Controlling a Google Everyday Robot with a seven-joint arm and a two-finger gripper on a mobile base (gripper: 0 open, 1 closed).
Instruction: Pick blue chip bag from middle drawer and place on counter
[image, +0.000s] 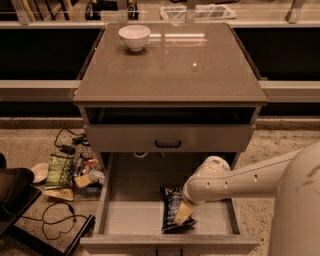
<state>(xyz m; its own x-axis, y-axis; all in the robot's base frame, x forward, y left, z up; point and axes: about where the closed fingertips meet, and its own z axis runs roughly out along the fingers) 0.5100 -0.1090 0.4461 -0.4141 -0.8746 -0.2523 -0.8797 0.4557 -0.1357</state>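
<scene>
Since the blue chip bag (171, 200) is lying on the floor of the open middle drawer (129, 216), right of centre and toward the near edge, I'd call this the grasp step. The gripper (182, 214) sits right on top of the bag, and it hides the bag's lower part, so I can't tell if it has a hold. Next move needs a firm pinch, then a lift clear of the closed drawer front (167, 138) up to the desk (170, 70), with its white bowl (134, 36) far left.
</scene>
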